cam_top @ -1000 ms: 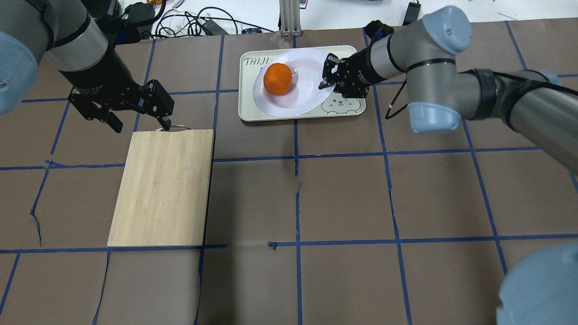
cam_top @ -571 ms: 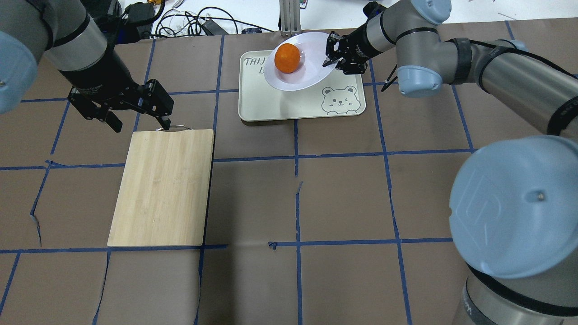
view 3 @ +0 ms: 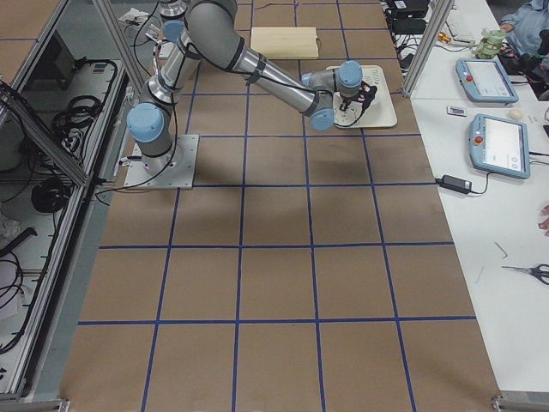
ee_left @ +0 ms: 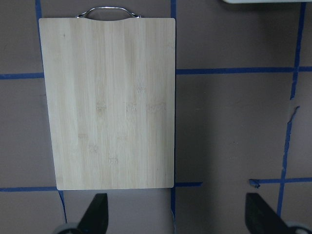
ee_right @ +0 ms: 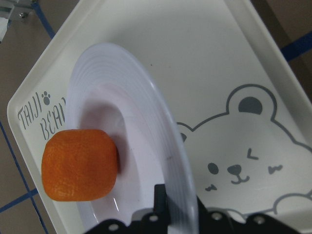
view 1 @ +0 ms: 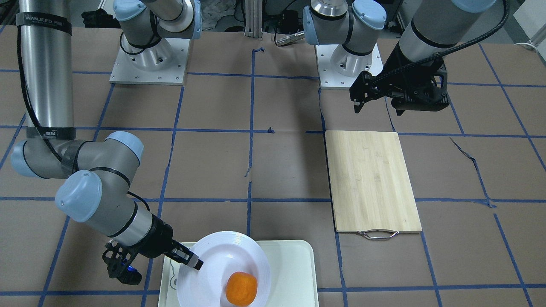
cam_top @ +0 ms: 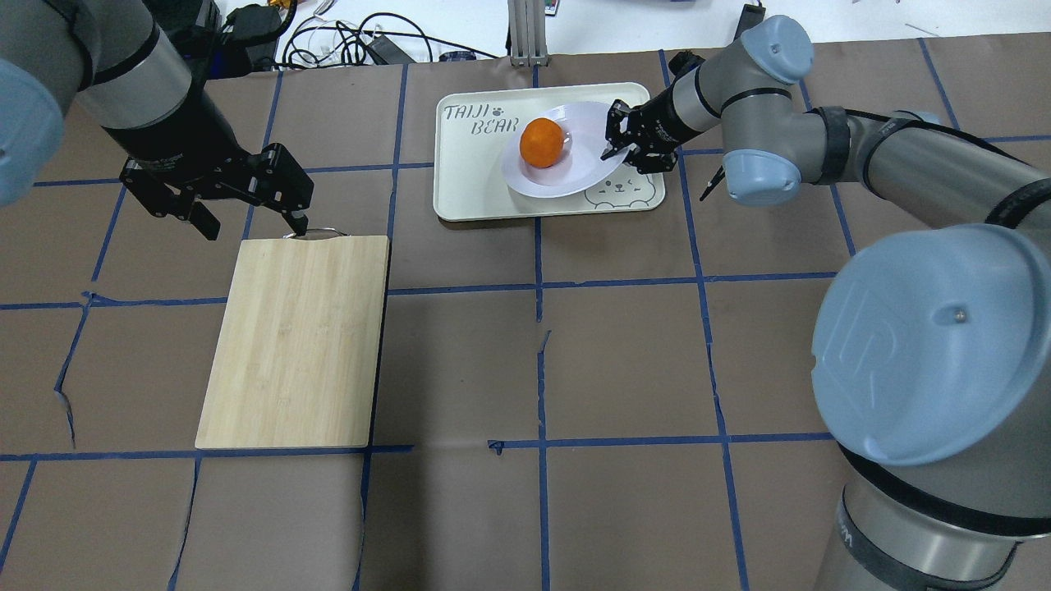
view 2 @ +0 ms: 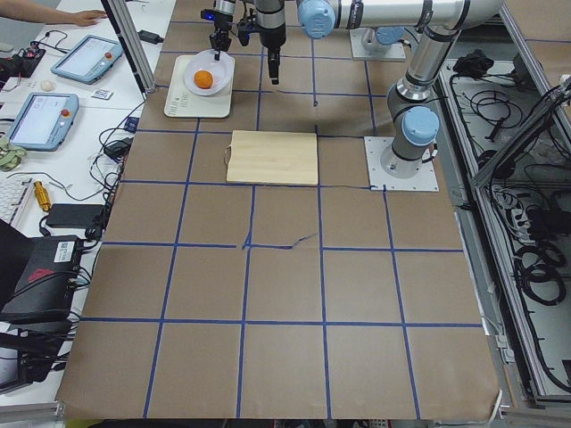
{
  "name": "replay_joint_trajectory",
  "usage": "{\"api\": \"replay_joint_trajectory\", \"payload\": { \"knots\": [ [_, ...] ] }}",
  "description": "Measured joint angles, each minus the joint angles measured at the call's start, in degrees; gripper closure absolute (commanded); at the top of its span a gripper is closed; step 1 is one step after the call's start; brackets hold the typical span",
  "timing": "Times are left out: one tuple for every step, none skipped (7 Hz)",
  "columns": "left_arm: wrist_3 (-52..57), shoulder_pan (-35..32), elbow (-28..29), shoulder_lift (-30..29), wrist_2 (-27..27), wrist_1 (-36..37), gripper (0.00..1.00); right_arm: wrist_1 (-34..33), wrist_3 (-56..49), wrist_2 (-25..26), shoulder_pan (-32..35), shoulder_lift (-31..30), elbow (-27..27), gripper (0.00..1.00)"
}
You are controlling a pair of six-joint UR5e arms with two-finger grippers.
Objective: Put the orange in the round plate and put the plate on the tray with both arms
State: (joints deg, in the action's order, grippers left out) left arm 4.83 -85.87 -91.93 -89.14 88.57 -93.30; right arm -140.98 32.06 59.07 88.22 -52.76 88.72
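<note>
Robot lab (teach pendants [view 3: 500, 150], cabling [cam_top: 345, 41])

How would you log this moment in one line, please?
right gripper: shut on round plate rim | orange: in plate | plate: over tray | left gripper: open, near cutting board

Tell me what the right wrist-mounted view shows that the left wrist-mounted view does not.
Only the right wrist view: the orange in the round plate, the bear face on the tray, the right gripper shut on the plate's rim. Only the left wrist view: the cutting board, the open left gripper. Both: the brown table with blue tape.
</note>
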Motion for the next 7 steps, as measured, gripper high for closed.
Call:
{"api": "replay_joint_trajectory", "payload": {
  "knots": [
    [0.0, 0.0, 0.0, 0.0, 0.0, 0.0, 0.00, -0.1, -0.1, 0.7, -0.1, -0.9, 0.0, 0.00],
    [0.1, 0.0, -0.1, -0.1, 0.0, 0.0, 0.00, 0.1, -1.0, 3.0, -0.2, -2.8, 0.0, 0.00],
    [0.1, 0.0, -0.1, -0.1, 0.0, 0.0, 0.00, 1.3, -4.4, 7.3, -0.3, -5.2, 0.2, 0.00],
    [0.1, 0.0, -0.1, -0.1, -0.1, 0.0, 0.00, 5.1, -10.8, 12.0, -0.5, -8.2, 0.2, 0.00],
    [0.1, 0.0, -0.1, -0.1, -0.1, 0.0, 0.00, 11.7, -17.6, 16.6, -0.9, -12.2, -0.1, 0.00],
    [0.1, 0.0, 0.0, 0.0, 0.0, 0.0, 0.00, 18.9, -22.8, 20.6, -1.3, -16.8, -0.2, 0.00],
    [0.1, 0.0, 0.0, 0.0, 0.0, 0.1, 0.00, 25.9, -26.8, 24.7, -1.3, -21.9, -0.2, 0.00]
  ]
}}
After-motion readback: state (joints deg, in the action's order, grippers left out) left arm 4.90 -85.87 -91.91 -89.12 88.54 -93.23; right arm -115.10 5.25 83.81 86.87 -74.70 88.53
